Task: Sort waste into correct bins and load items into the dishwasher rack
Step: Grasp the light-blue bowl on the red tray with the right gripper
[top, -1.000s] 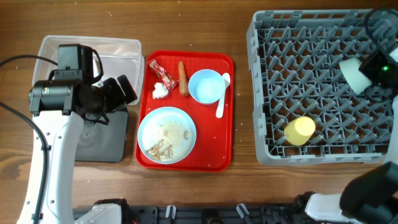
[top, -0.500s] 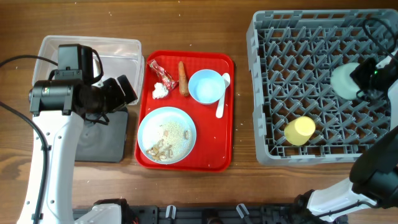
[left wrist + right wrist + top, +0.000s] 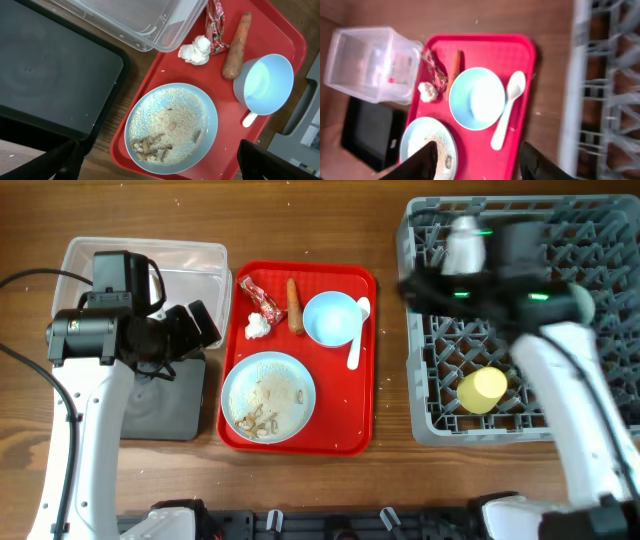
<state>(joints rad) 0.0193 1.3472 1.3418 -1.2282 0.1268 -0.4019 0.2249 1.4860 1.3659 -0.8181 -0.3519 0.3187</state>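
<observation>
On the red tray, the light blue plate (image 3: 268, 396) holds pale food scraps (image 3: 150, 145). Behind it lie the light blue bowl (image 3: 331, 318), white spoon (image 3: 357, 332), carrot (image 3: 293, 304), red-and-white wrapper (image 3: 262, 298) and white tissue (image 3: 258, 325). The yellow cup (image 3: 482, 390) lies in the grey rack (image 3: 430, 380). A pale green bowl (image 3: 581, 302) shows at the rack's right side. My left gripper (image 3: 205, 325) is open and empty, high above the black tray. My right gripper (image 3: 412, 283) is open and empty, blurred, over the rack's left edge; its view (image 3: 482, 165) looks down on the tray.
The clear tub (image 3: 190, 260) stands at the far left, with the black tray (image 3: 165, 405) in front of it, partly under my left arm. The red tray (image 3: 350, 430) lies between the bins and the rack.
My right arm swung fast to the left, from the rack's right side to its left edge. The pale green bowl it held stays in the rack. The left arm has not moved.
</observation>
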